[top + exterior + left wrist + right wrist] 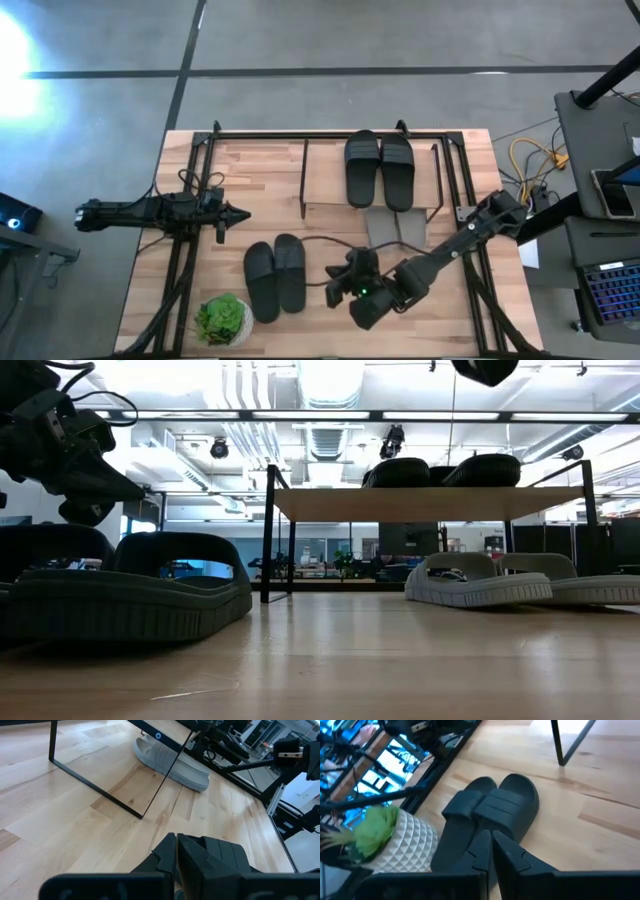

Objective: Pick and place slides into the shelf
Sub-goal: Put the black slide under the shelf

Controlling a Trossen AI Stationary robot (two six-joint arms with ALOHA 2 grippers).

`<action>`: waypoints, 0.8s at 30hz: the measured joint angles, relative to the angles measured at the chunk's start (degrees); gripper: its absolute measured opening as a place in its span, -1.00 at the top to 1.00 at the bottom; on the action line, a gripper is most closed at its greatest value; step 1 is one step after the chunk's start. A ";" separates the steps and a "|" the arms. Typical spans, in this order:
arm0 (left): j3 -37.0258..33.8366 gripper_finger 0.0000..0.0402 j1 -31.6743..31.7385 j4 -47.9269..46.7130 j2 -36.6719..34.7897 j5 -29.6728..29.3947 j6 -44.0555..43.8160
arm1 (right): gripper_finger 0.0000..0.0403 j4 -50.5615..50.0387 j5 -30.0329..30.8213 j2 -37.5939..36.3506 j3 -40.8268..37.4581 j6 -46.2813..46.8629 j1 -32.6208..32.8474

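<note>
Three pairs of rubber slide sandals are on my table. One black pair (379,168) already sits on the light wooden top board of the low black-framed shelf (325,170), toes toward the far edge, so I count that one as placed. The light grey pair (396,228) lies on the tabletop under and just in front of that board; in the low view it rests between the shelf's thin legs, which may be its intended slot, though I cannot tell. The second dark pair (275,277) lies side by side on the open tabletop (260,205), nearer my edge, just beside a small green plant in a white faceted pot (224,320).

My right gripper (333,292) hangs just right of that dark pair, pointed at it; its wrist view looks at a slant down on the straps, with the two fingers pressed together and nothing between them. I judge this to be the approach to the next pick: the jaws must spread before they can take a strap or a sole edge, and the pot stands close enough to be knocked.

My left gripper (240,213) waits over the left part of the table, near the shelf's left leg, fingers likewise pressed together and empty, clear of the right arm's path.
</note>
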 joint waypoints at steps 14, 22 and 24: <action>0.00 1.00 -0.01 0.00 0.00 0.00 0.00 | 0.96 3.28 -7.88 0.02 -0.02 -8.40 -5.55; 0.00 1.00 0.00 0.00 0.01 0.00 0.00 | 0.96 6.03 -21.12 0.02 -0.02 -20.22 -8.17; 0.02 1.00 0.00 0.00 0.01 0.00 0.01 | 0.96 6.01 -23.94 0.02 -0.02 -23.15 -8.81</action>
